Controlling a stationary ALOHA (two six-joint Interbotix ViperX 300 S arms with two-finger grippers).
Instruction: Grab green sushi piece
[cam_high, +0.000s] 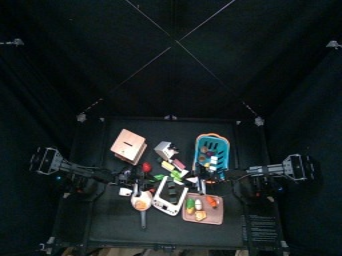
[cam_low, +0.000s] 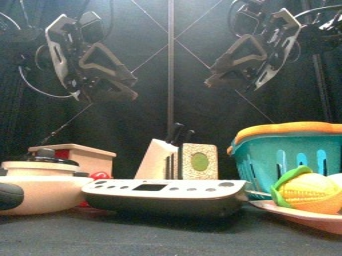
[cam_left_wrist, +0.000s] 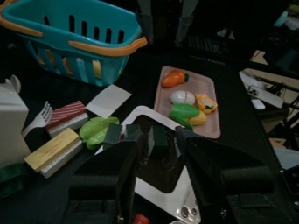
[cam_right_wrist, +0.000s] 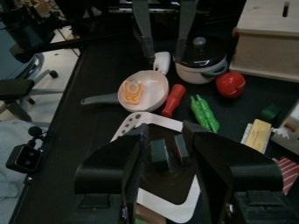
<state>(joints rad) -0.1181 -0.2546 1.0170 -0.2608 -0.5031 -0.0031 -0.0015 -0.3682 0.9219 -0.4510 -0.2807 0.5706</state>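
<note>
From the top view, the left tool (cam_high: 128, 179) and the right tool (cam_high: 222, 177) both hang over the crowded middle of the table (cam_high: 94, 225). The things there are too small to pick out the green sushi piece with any certainty.

The front view shows the green sushi piece (cam_low: 198, 160) standing upright near the middle. Its flat green face points toward the table's front, it sits just beside a white wedge (cam_low: 158, 158), and it is behind a long white scale (cam_low: 167, 188). Both arms hang high, well above it.

In the left wrist view, the left tool (cam_left_wrist: 152, 144) has its jaws spread wide and holds nothing. The sushi piece (cam_left_wrist: 100, 130), a green face in a dark wrap, lies just ahead, in the gap between the two jaws. This arm looks the nearer, so a descent would likely reach the piece.

In the right wrist view, the right tool (cam_right_wrist: 163, 150) is also parted wide and empty. It looks over a frying pan (cam_right_wrist: 140, 90) and some long green vegetables (cam_right_wrist: 202, 112). I can see the sushi there, between the open jaws.
</note>
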